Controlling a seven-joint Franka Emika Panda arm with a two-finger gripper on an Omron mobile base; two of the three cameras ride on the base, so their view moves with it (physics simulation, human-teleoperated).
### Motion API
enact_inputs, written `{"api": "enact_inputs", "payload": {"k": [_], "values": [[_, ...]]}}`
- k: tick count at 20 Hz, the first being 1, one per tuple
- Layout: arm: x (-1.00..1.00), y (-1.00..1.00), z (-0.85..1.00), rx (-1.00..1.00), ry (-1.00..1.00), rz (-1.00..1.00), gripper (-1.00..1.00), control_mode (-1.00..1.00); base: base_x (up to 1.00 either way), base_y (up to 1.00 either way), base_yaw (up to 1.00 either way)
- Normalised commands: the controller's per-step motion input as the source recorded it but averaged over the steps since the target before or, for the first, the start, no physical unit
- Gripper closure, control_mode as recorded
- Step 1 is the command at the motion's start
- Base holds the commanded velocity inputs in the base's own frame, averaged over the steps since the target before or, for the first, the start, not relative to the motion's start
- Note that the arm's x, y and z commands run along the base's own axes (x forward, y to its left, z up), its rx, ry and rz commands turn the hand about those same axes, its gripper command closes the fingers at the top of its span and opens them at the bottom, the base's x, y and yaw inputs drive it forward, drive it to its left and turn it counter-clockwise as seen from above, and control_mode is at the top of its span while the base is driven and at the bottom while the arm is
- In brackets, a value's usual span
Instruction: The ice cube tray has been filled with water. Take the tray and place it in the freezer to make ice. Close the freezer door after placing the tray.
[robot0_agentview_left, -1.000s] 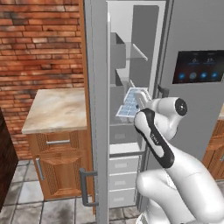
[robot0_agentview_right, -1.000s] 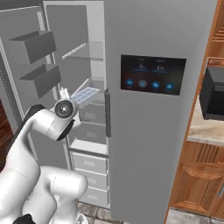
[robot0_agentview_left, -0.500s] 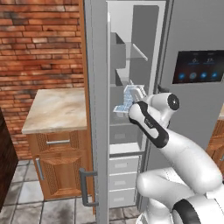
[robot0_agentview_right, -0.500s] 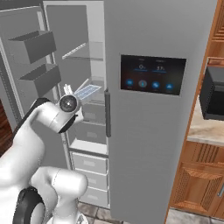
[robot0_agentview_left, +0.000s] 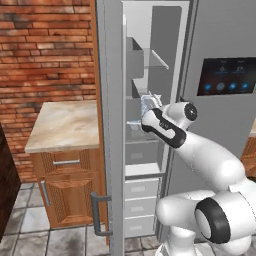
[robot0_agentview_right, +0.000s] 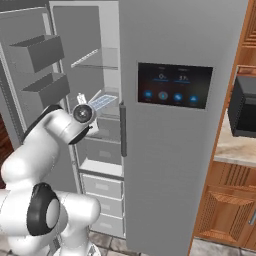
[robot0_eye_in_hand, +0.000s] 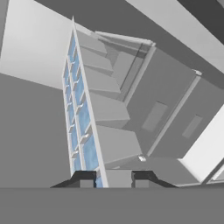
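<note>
The gripper (robot0_eye_in_hand: 113, 178) has its jaws about half open, pinching the near end of the ice cube tray (robot0_eye_in_hand: 83, 118). In the hand view the tray stretches away from the fingertips (robot0_eye_in_hand: 85, 178) as a long narrow strip, its two rows of cells showing pale blue water (robot0_eye_in_hand: 89, 151).

In the right base view the tray (robot0_agentview_right: 101, 102) is tilted, its far end raised, and it reaches into the open narrow section of the freezer (robot0_agentview_right: 95, 125), at the height of the middle shelves and above the pale drawers (robot0_agentview_right: 102, 187). In the left base view the tray (robot0_agentview_left: 149, 103) sits just past the wrist, inside the freezer (robot0_agentview_left: 150, 75) opening.

The freezer door (robot0_agentview_left: 111, 125) stands swung wide open, its bar handle (robot0_agentview_left: 97, 215) low at the edge. To the left of it is a wooden cabinet with a marble worktop (robot0_agentview_left: 62, 125), against a brick wall (robot0_agentview_left: 45, 50).
</note>
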Motion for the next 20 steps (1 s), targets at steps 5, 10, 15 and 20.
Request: {"api": "enact_inputs", "payload": {"k": [5,10,15,20], "values": [[0.23,0.00,-0.24,0.00,0.00,0.00,1.00,-1.00,0.00,0.00,0.00],[0.29,0.00,-0.17,0.00,0.00,0.00,1.00,-1.00,0.00,0.00,0.00],[0.29,0.00,-0.03,0.00,0.00,0.00,1.00,-1.00,0.00,0.00,0.00],[0.29,0.00,-0.08,0.00,-0.02,0.00,1.00,-1.00,0.00,0.00,0.00]]}}
